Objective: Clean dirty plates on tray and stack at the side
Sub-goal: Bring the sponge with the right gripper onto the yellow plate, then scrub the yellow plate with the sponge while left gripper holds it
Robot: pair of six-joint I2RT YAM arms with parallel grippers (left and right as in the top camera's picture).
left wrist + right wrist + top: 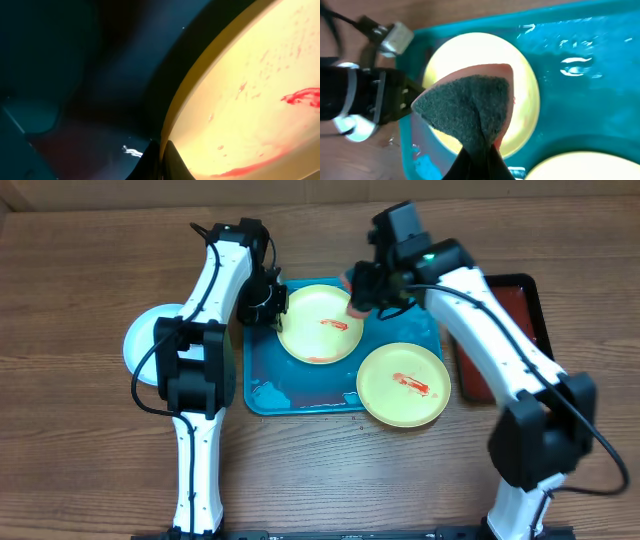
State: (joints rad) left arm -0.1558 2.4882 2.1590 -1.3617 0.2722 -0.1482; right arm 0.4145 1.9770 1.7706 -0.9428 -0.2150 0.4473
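Note:
A yellow-green plate (pixel 320 323) with a red smear lies at the back of the teal tray (pixel 290 392). My left gripper (pixel 268 307) is shut on this plate's left rim (pixel 200 75); its fingertips (pixel 164 159) pinch the edge. My right gripper (pixel 362 298) is shut on a grey-green scouring sponge (pixel 465 107) with a pink backing and holds it over the plate's right edge (pixel 525 90). A second smeared yellow-green plate (pixel 403 385) lies on the tray's front right corner. The pale blue-white plate (pixel 143 345) lies on the table left of the tray, partly behind the left arm.
A dark red black-rimmed tray (pixel 515 310) lies at the right, partly under the right arm. A light blue wet patch shows on the teal tray's front left. Both arm bases stand at the table's front edge.

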